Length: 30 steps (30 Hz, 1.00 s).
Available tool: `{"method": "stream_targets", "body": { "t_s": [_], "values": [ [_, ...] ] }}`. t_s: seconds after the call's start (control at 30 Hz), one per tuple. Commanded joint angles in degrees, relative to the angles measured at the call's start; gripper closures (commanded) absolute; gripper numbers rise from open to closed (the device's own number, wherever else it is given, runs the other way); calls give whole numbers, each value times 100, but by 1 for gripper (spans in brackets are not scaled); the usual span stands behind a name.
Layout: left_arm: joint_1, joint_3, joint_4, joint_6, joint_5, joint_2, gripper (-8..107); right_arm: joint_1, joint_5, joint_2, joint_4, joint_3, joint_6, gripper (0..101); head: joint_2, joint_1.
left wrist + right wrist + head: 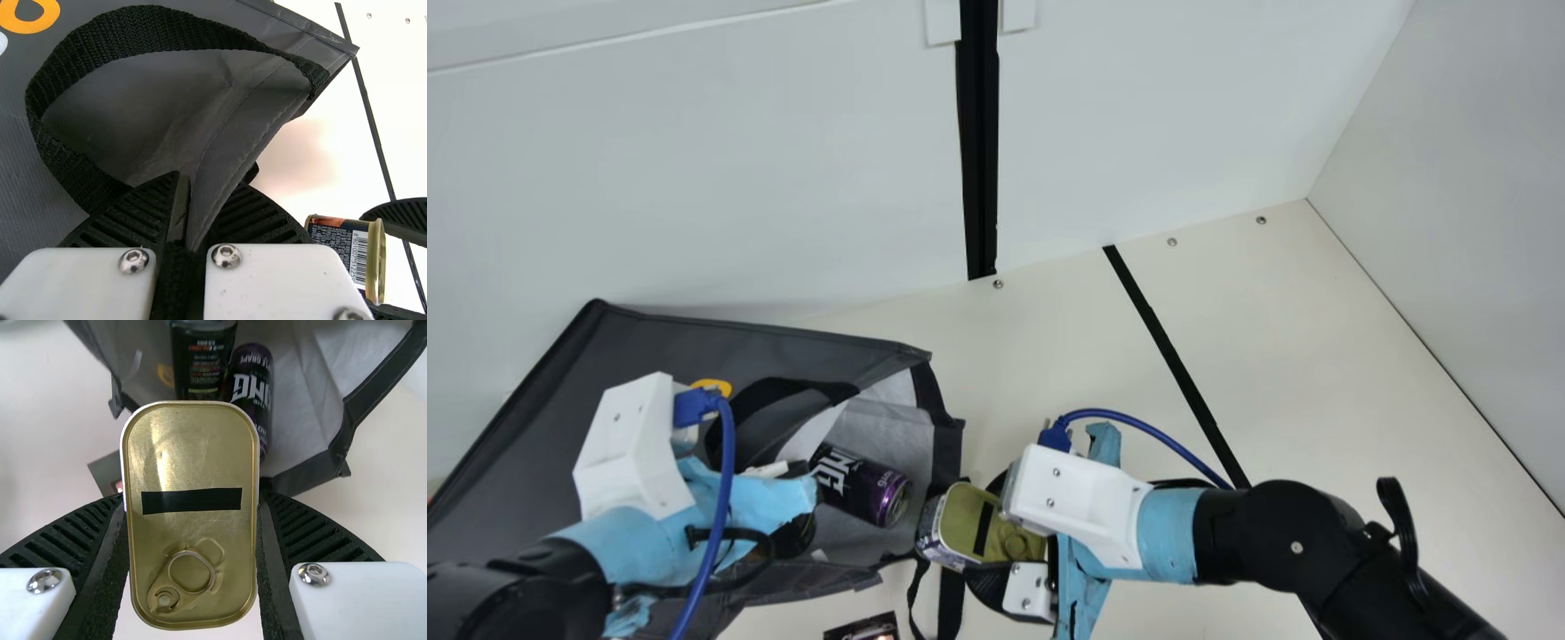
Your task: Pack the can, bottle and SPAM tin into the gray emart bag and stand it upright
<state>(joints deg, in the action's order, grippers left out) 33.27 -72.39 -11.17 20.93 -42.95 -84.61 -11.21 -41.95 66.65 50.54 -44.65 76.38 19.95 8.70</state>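
In the main view my left gripper (751,498) is at the gray bag (649,342), which lies on its side, mouth facing right. The left wrist view shows my left gripper (183,220) shut on the bag's fabric edge (227,153) beside a black handle. My right gripper (985,536) holds the SPAM tin (960,524) just outside the mouth. In the right wrist view, the gold lid of the tin (193,453) is between the fingers of my right gripper (193,513). The purple can (863,484) and dark bottle (203,360) lie side by side inside the bag.
A small dark printed item (863,628) lies on the table near the main view's bottom edge. A black handle strap (950,600) hangs by the bag's mouth. White walls stand behind and to the right; bare table (1316,356) extends on the right.
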Motion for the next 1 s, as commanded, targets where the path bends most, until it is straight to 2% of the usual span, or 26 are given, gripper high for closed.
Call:
{"method": "stream_targets", "body": {
  "t_s": [0.0, 0.4, 0.97],
  "values": [
    [0, 0, 0, 0, 0, 0, 107, 41, 4, 46, 311, 19, 262, 101, 5, 130],
    [0, 0, 0, 0, 0, 0, 107, 179, 85, 622, 1184, -50, 1222, 101, 5, 130],
    [0, 0, 0, 0, 0, 0, 107, -210, 337, 1811, 1867, -730, 1901, 101, 5, 130]
  ]
}}
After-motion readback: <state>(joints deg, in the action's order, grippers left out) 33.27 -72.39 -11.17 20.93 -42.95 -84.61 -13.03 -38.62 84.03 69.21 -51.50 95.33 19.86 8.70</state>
